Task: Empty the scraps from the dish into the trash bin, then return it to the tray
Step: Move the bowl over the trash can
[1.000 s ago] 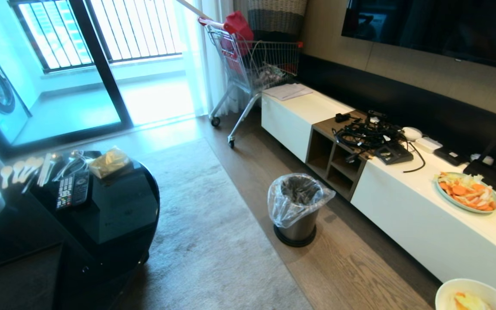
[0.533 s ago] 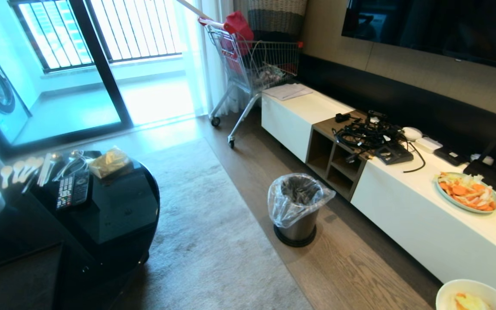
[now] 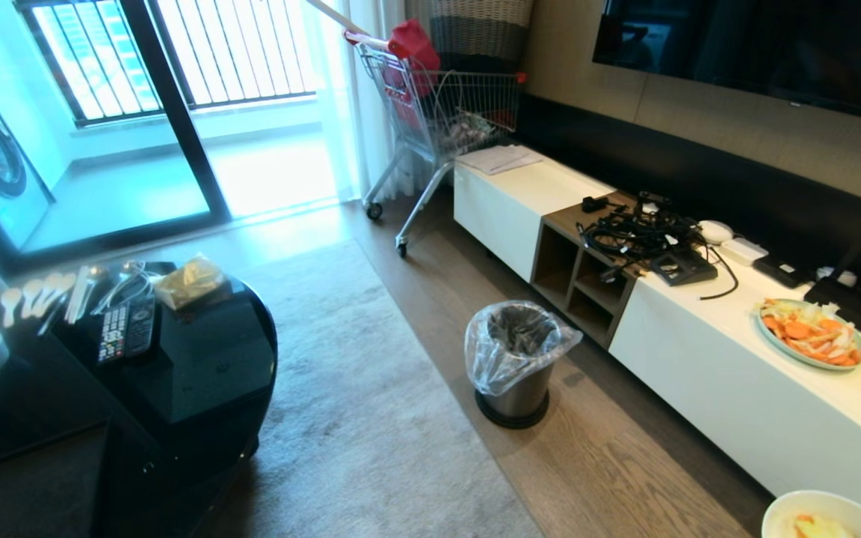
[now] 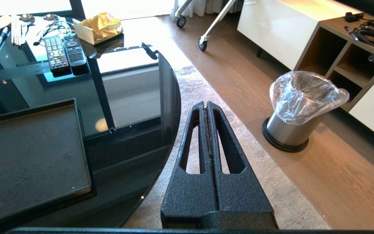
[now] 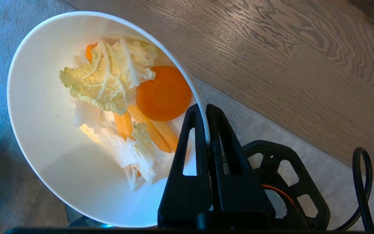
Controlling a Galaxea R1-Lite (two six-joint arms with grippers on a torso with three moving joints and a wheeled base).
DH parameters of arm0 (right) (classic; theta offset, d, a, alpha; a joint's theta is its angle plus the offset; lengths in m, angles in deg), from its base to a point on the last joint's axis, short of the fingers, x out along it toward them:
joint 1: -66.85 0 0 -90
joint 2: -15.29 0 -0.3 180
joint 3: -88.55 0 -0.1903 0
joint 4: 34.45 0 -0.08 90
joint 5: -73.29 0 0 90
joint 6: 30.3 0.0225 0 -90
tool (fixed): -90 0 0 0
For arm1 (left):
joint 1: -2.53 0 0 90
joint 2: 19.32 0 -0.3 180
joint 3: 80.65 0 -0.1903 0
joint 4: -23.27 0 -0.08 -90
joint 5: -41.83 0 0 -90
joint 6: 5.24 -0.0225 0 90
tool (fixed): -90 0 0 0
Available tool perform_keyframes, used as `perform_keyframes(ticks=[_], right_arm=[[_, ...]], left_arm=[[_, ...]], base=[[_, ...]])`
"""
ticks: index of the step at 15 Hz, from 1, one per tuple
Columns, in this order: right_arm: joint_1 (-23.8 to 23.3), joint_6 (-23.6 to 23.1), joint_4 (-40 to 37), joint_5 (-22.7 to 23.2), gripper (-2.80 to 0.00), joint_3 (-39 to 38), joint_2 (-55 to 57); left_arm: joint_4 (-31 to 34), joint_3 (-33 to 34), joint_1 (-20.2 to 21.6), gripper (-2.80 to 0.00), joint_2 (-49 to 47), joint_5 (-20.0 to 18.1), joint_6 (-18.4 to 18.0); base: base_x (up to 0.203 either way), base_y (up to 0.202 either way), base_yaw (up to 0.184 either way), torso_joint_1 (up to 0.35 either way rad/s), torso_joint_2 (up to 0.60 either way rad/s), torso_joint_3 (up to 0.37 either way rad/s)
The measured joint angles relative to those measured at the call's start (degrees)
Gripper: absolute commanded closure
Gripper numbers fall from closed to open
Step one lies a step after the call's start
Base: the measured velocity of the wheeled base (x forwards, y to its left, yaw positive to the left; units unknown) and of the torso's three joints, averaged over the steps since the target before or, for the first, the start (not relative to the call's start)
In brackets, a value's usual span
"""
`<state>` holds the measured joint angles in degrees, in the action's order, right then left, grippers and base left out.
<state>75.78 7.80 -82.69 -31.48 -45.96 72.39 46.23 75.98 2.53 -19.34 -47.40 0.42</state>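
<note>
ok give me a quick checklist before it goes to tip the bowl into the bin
1. Grip on the dish: ok. The right gripper is shut on its rim.
2. Scraps in the dish: ok. Cabbage leaf, carrot round and strips sit inside.
3. Dish over the trash bin: not ok. In the head view the dish is at the bottom right corner, apart from the bin, over carpet and floor.
4. Bin ready: ok. It stands upright, the liner mouth open.
5. Tray free for the return: ok for the part in view, which is bare.
6. Left gripper: ok. Shut, holding nothing, beside the table edge.
</note>
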Motion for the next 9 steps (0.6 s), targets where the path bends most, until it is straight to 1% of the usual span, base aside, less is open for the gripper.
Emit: perform_keyframes(ticks=[4, 9], right_arm=[[-0.09, 0.33, -3.09, 0.00, 0.00, 0.66, -1.78], [-0.13, 0.73, -3.12, 0.18, 0.00, -1.55, -4.01]], left_arm=[[0.00, 0.00, 0.00, 0.00, 0.00, -0.02, -0.02], [-0.02, 0.00, 0.00, 0.00, 0.00, -0.02, 0.00]], base=[[0.000, 0.000, 0.000, 0.000, 0.00, 0.000], [0.000, 0.000, 0.000, 0.000, 0.00, 0.000]])
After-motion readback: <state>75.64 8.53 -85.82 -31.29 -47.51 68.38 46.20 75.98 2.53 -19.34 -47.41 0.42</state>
